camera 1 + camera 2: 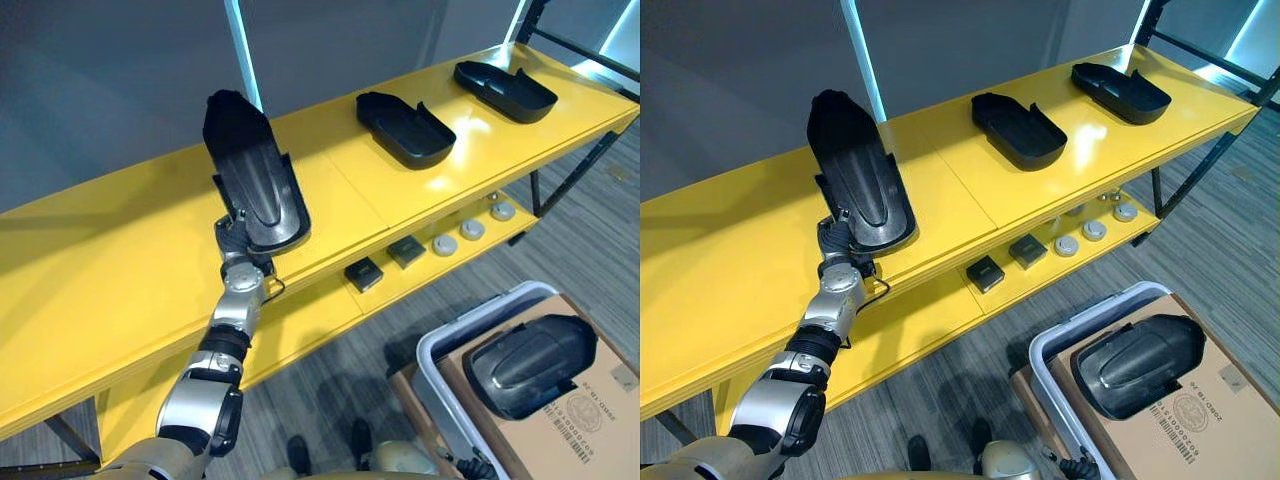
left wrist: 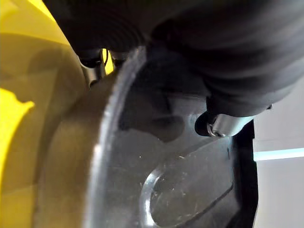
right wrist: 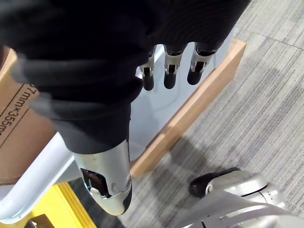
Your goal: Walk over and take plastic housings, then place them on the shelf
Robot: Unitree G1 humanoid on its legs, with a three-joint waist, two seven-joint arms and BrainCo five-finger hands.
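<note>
**Left hand setting a black housing onto the yellow shelf**

The robot's left hand (image 1: 238, 240) is loosening its grip on the lower end of a black plastic housing (image 1: 255, 165), with fingers and thumb opening over its rim. The housing is tilting nose-up above the yellow shelf (image 1: 120, 260), at about ten o'clock in the head views and close to the front edge. Whether its lower end is touching the top cannot be told.

To place it well, the hand probably needs to be lowering the raised end until the shell is lying flat like its neighbours. It should also be moving a little back from the edge before the grip loosens fully. The glossy top looks slippery, so a gentle set-down seems wise.

A second housing (image 1: 405, 128) is lying at one o'clock and a third housing (image 1: 505, 90) at two o'clock, well apart. The lower tier is carrying small black blocks (image 1: 363, 273) and round discs (image 1: 472, 229).

At five o'clock a fourth housing (image 1: 530, 365) is resting on a cardboard box (image 1: 590, 430) inside a grey bin (image 1: 450, 345) on grey carpet (image 1: 590, 220). The right hand (image 3: 168, 66) is hanging beside the bin's edge, fingers relaxed and holding nothing. A grey wall (image 1: 100, 80) is standing behind the shelf.
</note>
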